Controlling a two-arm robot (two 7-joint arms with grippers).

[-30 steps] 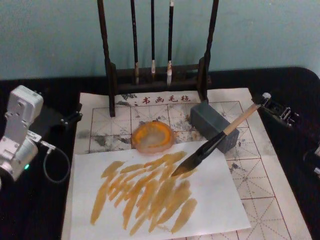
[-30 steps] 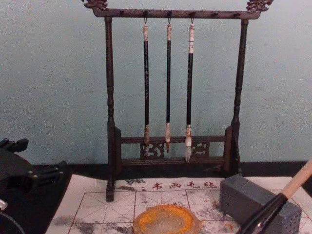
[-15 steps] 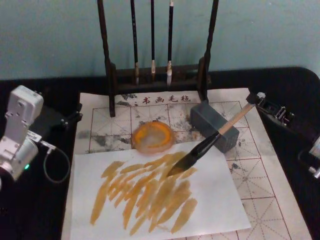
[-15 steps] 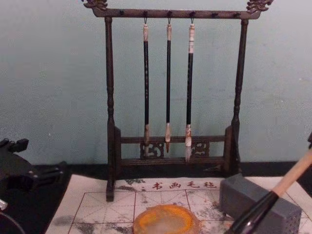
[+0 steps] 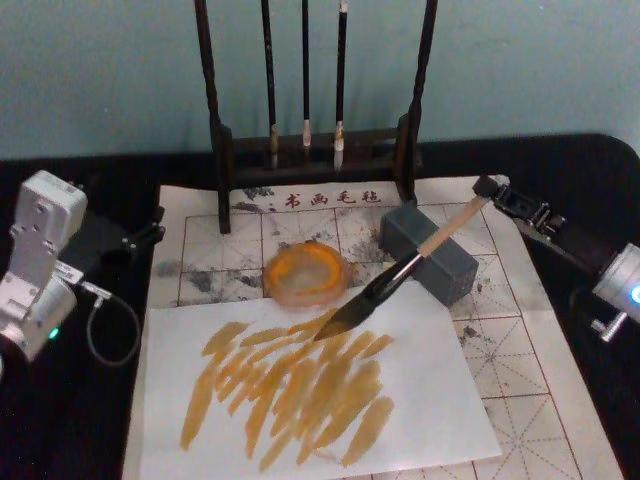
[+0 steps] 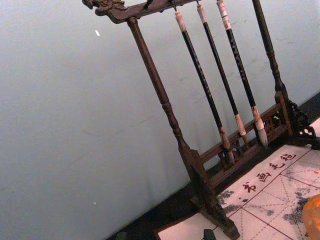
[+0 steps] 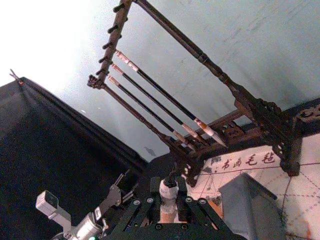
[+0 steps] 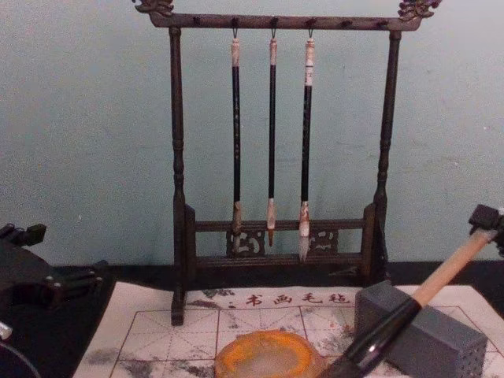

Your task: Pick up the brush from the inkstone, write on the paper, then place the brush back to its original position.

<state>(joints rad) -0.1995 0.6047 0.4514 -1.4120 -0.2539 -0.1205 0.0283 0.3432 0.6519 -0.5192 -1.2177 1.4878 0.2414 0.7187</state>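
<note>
A dark wooden brush rack with a carved top bar stands against the pale teal wall, and three thin dark-handled brushes hang from it. Its feet rest on the off-white paper with a red grid, which has red characters along its far edge. At the right edge the right gripper clasps the top of the thick calligraphy brush with a pale wooden handle and glossy black ferrule. The brush slants down across the grey rectangular block, towards the round orange dish. The black left gripper sits low at the left.
</note>
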